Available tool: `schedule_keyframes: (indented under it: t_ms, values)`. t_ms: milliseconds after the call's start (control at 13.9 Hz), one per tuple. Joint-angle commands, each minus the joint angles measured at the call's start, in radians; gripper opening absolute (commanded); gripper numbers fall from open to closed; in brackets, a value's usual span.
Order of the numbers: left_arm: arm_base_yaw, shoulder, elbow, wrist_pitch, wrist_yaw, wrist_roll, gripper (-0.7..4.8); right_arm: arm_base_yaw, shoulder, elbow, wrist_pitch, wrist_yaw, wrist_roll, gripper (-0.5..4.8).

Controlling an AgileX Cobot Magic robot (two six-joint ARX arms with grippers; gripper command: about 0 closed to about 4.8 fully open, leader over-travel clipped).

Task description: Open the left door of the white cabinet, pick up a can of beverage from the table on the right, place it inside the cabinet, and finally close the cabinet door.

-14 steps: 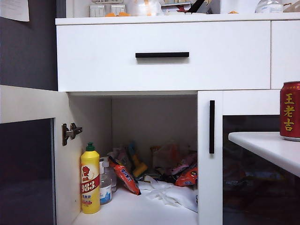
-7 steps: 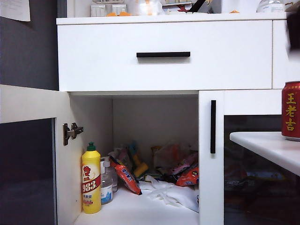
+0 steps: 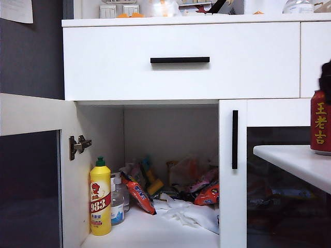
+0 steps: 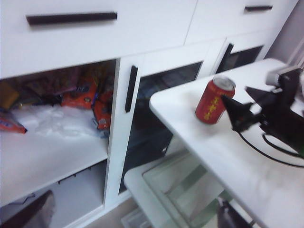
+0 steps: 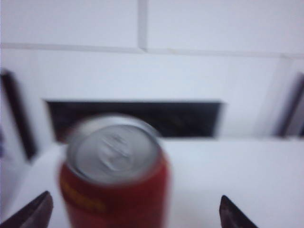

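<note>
can of beverage [image 3: 320, 123]: red, yellow characters | white cabinet [image 3: 181, 62]: black handles | bottle [image 3: 100, 198]: yellow

My right end effector [image 5: 133, 209] hangs with jaws spread wide, its dark tips at my seven and five o'clock. My left end effector [image 4: 128, 216] is open too, tips barely showing.

can of beverage [image 3: 321, 123]: cut by frame edge | right tool [image 5: 133, 209]: only blurred tips | left tool: unseen
</note>
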Motion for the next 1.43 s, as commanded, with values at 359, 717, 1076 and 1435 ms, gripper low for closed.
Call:
schedule_keyframes:
  t_ms: [359,717,1076,1435]
  values:
    - [-0.001,0.043,0.003,0.022,0.0,-0.004,4.4,-0.014,0.244,0.169,0.021,-0.044,0.003,4.79]
    - [-0.001,0.043,0.003,0.003,0.0,-0.004,4.39,-0.011,0.235,0.169,0.019,-0.072,0.004,1.39]
    - [-0.001,0.041,0.003,0.001,0.0,-0.004,4.39,0.132,0.015,0.284,-0.058,-0.216,0.004,1.8]
    - [-0.001,0.041,0.003,-0.007,0.005,-0.004,4.39,0.302,0.1,0.559,-0.174,-0.282,0.003,1.8]
